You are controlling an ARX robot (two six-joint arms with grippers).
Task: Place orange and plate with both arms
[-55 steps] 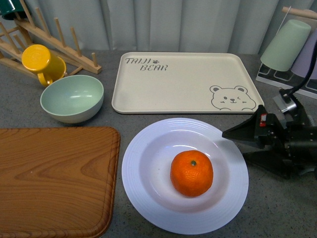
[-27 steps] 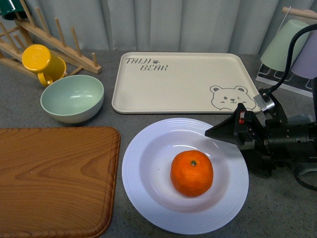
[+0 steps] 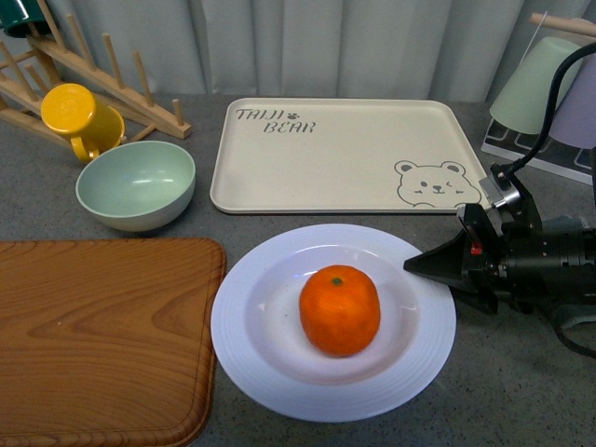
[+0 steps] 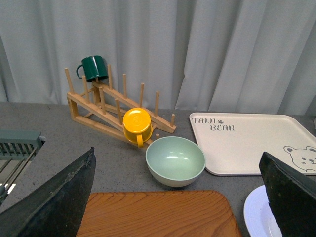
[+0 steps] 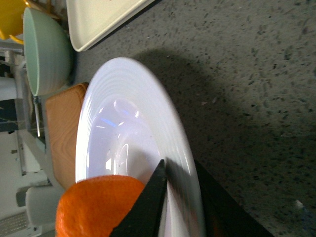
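The white ridged plate lies on the grey counter in front of the bear tray, with the orange in its well. My right gripper comes in from the right and is shut on the plate's right rim. In the right wrist view the jaws pinch the rim of the plate, one finger inside next to the orange, one outside. My left gripper is open and empty, high above the wooden board; it does not show in the front view. The plate's edge shows in the left wrist view.
A wooden cutting board lies left of the plate. A pale green bowl, a yellow mug and a wooden rack stand at the back left. The beige bear tray is behind the plate. Upturned cups stand at the back right.
My right gripper has closed on the plate's right rim. The plate and orange have shifted a little to the left.
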